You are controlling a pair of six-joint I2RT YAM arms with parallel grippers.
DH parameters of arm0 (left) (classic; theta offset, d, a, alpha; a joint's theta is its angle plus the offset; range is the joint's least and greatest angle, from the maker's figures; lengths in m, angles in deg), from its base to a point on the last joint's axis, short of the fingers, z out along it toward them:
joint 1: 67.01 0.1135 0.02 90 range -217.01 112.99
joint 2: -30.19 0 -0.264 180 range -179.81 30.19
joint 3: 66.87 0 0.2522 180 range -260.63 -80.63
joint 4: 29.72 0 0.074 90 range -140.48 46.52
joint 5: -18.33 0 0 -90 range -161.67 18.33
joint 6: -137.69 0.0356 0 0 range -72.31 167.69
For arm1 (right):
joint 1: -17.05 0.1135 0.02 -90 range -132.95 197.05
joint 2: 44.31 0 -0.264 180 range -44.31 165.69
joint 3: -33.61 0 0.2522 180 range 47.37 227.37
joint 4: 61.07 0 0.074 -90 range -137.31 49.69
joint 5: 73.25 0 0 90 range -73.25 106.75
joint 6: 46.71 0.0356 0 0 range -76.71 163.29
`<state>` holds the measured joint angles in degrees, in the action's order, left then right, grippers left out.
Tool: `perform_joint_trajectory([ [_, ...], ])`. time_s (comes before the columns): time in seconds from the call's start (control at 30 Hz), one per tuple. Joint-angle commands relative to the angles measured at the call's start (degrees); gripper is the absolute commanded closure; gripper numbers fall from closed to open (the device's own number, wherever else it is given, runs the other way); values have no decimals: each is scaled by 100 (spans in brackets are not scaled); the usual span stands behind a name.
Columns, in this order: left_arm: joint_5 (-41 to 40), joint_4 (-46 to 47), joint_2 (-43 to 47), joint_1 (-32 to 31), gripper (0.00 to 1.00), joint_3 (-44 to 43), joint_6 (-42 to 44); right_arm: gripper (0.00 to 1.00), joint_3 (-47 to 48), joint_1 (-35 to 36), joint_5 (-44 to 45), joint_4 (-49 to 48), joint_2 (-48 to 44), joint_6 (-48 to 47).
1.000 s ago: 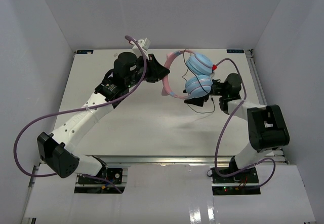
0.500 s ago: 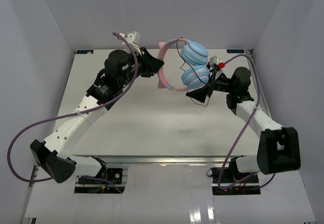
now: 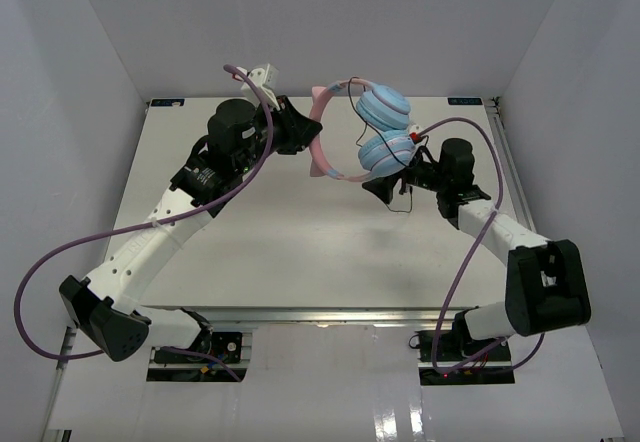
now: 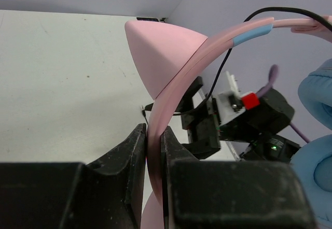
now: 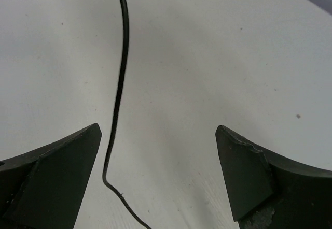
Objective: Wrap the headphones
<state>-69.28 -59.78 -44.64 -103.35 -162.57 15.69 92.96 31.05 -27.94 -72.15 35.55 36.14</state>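
The headphones (image 3: pixel 322 157) hang above the table's far middle, pink headband with cat-ear points to the left, two light-blue ear cups (image 3: pixel 384 108) to the right. My left gripper (image 3: pixel 304 138) is shut on the headband (image 4: pixel 207 47), just below a cat ear (image 4: pixel 161 58). My right gripper (image 3: pixel 383 188) sits right under the lower ear cup (image 3: pixel 388 150) and is open. In the right wrist view the thin black cable (image 5: pixel 120 73) dangles between the wide-apart jaws of this gripper (image 5: pixel 158 136), close to the left finger (image 5: pixel 52 172), touching neither.
The white table (image 3: pixel 250 242) lies below, with white walls at the back and both sides. Thick purple robot cables (image 3: pixel 60 252) loop along each arm. The right arm's wrist (image 4: pixel 249 110) shows just behind the headband in the left wrist view.
The left arm has lifted the headphones off the table and holds them steady. The right gripper has opened wider and shifted farther back under the lower ear cup.
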Motion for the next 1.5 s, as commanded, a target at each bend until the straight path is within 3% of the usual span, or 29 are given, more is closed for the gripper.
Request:
perform_joint_trajectory([
  [0.0, -9, 446, 287, 13, 100, -316, -406, 1, 37, 121, -286, -704, 461, 545],
  [0.1, -338, 600, 327, 13, 100, -216, -672, 5, -522, 121, -1006, -1848, 744, 1290],
  [0.2, -581, 839, 328, 13, 100, -111, -996, 21, -1020, 159, -1802, -3298, 1021, 2001],
  [0.27, -739, 943, 320, 21, 100, -95, -1210, 41, -1077, 191, -2120, -3508, 1179, 2128],
  [0.37, -1029, 948, 311, 13, 100, -195, -1383, 67, -1154, 202, -2239, -3508, 1174, 2074],
  [0.43, -1343, 905, 311, 13, 100, -257, -1404, 72, -1222, 209, -2215, -3456, 1047, 1973],
  [0.57, -2125, 716, 292, 21, 100, -418, -1265, 89, -1298, 231, -1858, -2122, 232, 935],
  [0.67, -2533, 637, 189, 21, 100, -388, -1090, 92, -1023, 402, -1218, -316, -413, -265],
  [0.73, -2773, 569, 12, 21, 100, -369, -863, 92, -559, 639, -395, 1387, -779, -1120],
  [0.97, -3676, 738, -589, 21, 100, 57, 51, 92, 488, 1818, 2313, 3816, -1962, -3236],
  [1.07, -3755, 830, -814, 30, 100, 345, 309, 92, 875, 2186, 3467, 4251, -2080, -3752],
  [1.2, -3633, 808, -932, 21, 100, 633, 453, 92, 1258, 2257, 4250, 4360, -2194, -4306],
  [1.47, -2351, 765, -1064, 21, 100, 1283, 880, 91, 1775, 2292, 5059, 4170, -1965, -4918],
])
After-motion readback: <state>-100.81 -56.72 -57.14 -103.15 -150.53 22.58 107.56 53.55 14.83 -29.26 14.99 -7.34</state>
